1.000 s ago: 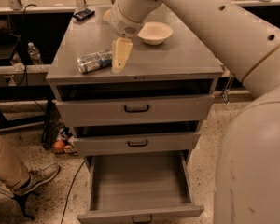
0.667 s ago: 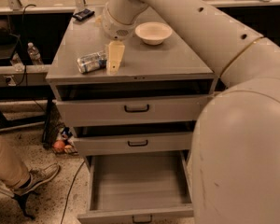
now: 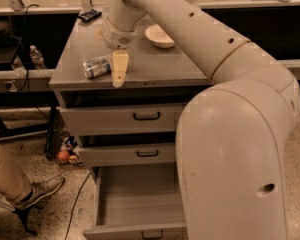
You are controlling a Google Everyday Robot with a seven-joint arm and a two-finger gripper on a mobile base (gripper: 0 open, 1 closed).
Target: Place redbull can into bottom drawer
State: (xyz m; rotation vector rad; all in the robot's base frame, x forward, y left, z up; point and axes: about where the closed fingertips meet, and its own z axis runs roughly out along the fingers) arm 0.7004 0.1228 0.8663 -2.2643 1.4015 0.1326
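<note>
Our gripper [image 3: 119, 73] hangs low over the front edge of the cabinet top [image 3: 160, 66], just to the right of the can [image 3: 96, 66], and from this angle we cannot tell whether it is wide or narrow; we do see that it holds nothing. We find the can lying on its side on the grey top, near the front left corner, close beside the gripper but, as far as we can judge, not gripped. We read the task as barely begun: the bottom drawer [image 3: 140, 196] is already pulled out with nothing in it, so the opening is done, while the grasp, the lift, the carry down and the release are all left. We note the two upper drawers [image 3: 146, 119] are shut or nearly so, and the arm's big elbow covers the right part of the open one. We can read no writing on the can; only its silver and blue colouring shows. We also see a pale bowl [image 3: 160, 36] farther back on the top, with no label.
</note>
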